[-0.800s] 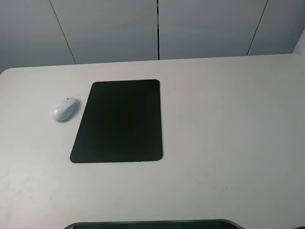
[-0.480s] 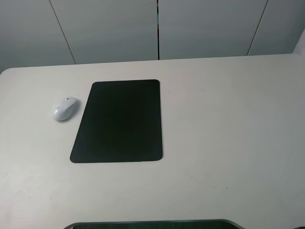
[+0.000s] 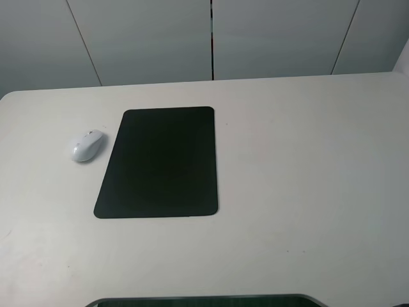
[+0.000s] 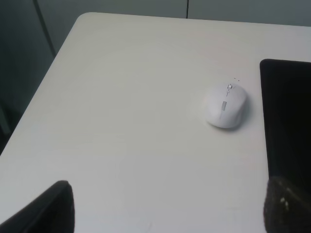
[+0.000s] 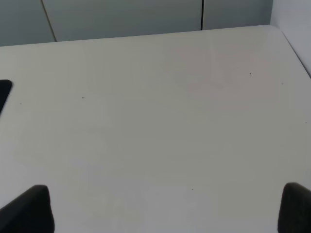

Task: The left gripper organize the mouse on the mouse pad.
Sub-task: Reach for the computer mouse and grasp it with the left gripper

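Note:
The white-grey mouse (image 3: 86, 145) lies on the white table just left of the black mouse pad (image 3: 160, 163), close to it but off it. The pad's surface is bare. In the left wrist view the mouse (image 4: 225, 105) sits ahead of my left gripper (image 4: 165, 213), beside the mouse pad's edge (image 4: 289, 116). The gripper's dark fingertips (image 4: 48, 208) stand wide apart, open and holding nothing. My right gripper (image 5: 165, 208) is open too, over bare table, with a corner of the pad (image 5: 3, 92) far off. Neither arm shows in the exterior high view.
The white table (image 3: 307, 166) ends at grey wall panels (image 3: 211, 38) at the back. Its left edge and rounded corner (image 4: 82, 19) lie near the mouse. A dark curved object (image 3: 204, 300) shows at the table's front edge.

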